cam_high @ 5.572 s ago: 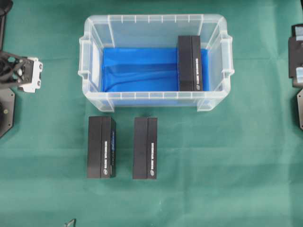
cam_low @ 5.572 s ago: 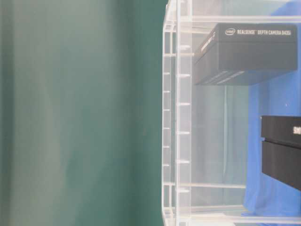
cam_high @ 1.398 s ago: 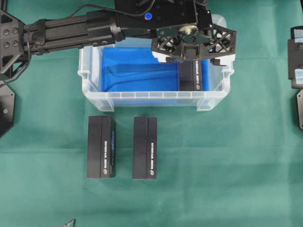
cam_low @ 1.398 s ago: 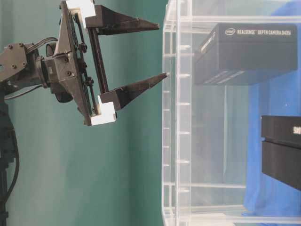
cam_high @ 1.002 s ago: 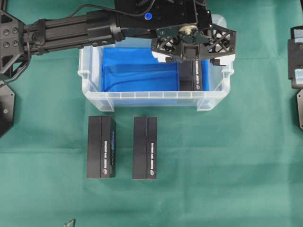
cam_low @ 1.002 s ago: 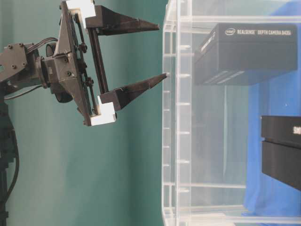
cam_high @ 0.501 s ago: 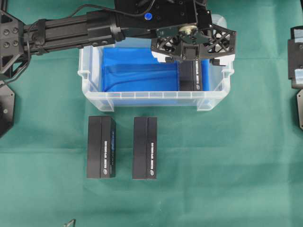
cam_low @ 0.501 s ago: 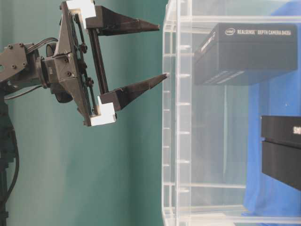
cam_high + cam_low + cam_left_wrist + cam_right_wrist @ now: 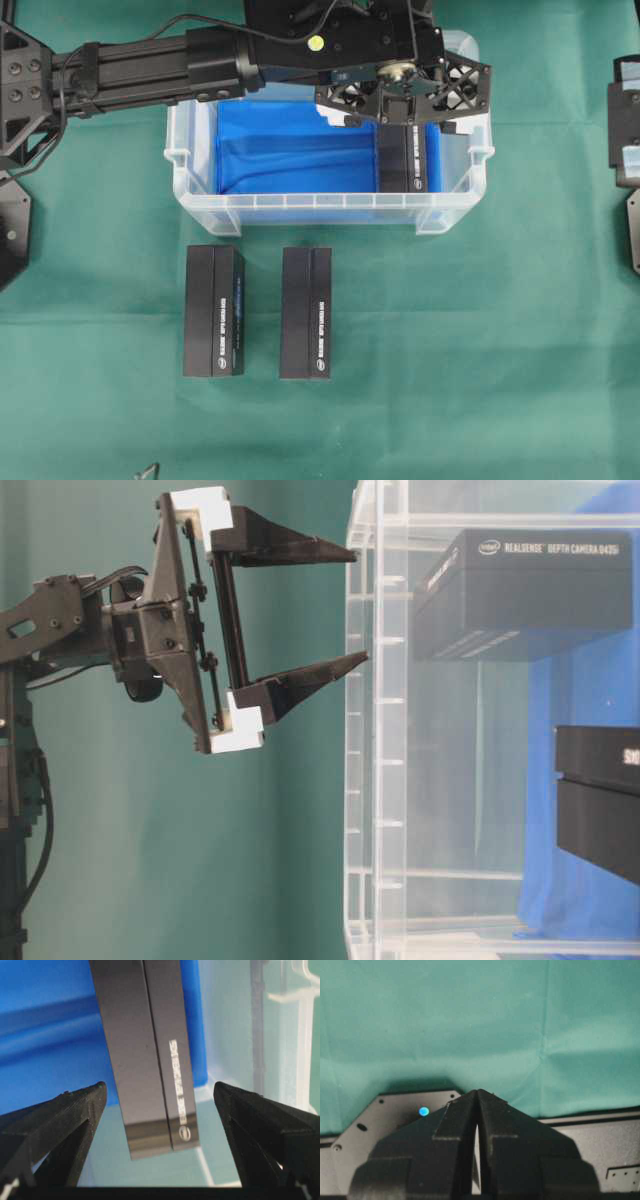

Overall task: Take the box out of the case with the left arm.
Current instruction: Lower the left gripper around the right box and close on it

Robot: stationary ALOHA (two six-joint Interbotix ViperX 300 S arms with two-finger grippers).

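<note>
The case (image 9: 300, 201) is a clear tub with a blue cloth (image 9: 290, 150) on its floor. A black box (image 9: 403, 160) lies at its right end in the overhead view. It also shows in the table-level view (image 9: 530, 590) and in the left wrist view (image 9: 145, 1060). My left gripper (image 9: 405, 118) hangs open over the box's far end. Its fingertips (image 9: 352, 555) are at the case's rim (image 9: 375, 780), apart from the box. In the left wrist view the gripper (image 9: 159, 1089) straddles the box with a gap on each side. My right gripper (image 9: 477, 1092) is shut and empty.
Two more black boxes (image 9: 213, 312) (image 9: 305, 312) lie side by side on the green cloth in front of the case. The right arm (image 9: 625, 110) rests at the right edge. Another black box (image 9: 600, 800) shows at the lower right of the table-level view.
The left arm has come from the left edge to above the case. In the last half second its open gripper moved closer to the case's rim. The box has not moved.
</note>
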